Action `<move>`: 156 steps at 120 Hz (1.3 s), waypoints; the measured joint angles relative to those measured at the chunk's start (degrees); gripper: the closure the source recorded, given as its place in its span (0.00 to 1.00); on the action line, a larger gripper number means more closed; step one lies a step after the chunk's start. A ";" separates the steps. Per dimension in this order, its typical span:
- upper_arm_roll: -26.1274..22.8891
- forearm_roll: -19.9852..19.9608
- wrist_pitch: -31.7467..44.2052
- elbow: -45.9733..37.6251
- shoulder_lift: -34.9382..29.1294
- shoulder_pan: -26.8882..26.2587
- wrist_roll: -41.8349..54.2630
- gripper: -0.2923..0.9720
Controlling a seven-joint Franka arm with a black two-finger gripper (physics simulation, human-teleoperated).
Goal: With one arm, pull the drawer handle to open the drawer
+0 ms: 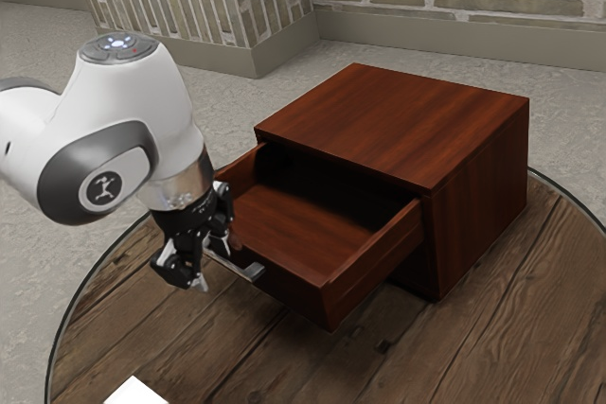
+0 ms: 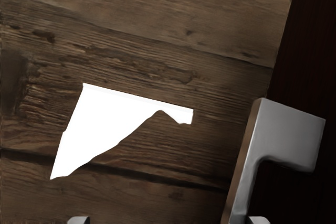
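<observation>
A dark red wooden cabinet (image 1: 398,120) stands on a round plank table (image 1: 492,328). Its drawer (image 1: 312,234) is pulled well out toward the exterior view's left, and the inside looks empty. A silver bar handle (image 1: 237,266) runs along the drawer front. My black gripper (image 1: 185,276) hangs at the handle's far end, pointing down at the table. In the wrist view the handle (image 2: 273,140) rises beside one fingertip (image 2: 257,220), while the other fingertip (image 2: 79,220) stands far from it. The gripper is open, with the handle just inside it against one finger.
The table edge curves close behind my arm on the exterior view's left. A white patch (image 1: 137,390) lies on the planks near the front edge. White patches (image 2: 105,124) also lie on the wood under my hand. Brick walls stand far behind.
</observation>
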 joint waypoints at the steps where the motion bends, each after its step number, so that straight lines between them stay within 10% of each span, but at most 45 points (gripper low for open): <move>1: 0.00 0.00 -0.03 0.08 -0.01 0.00 0.00 0.49; 118: -3.08 -0.01 -2.95 10.55 0.88 -0.18 0.25 0.66; 156: -0.66 -3.92 -3.22 22.26 4.42 -0.34 1.46 0.37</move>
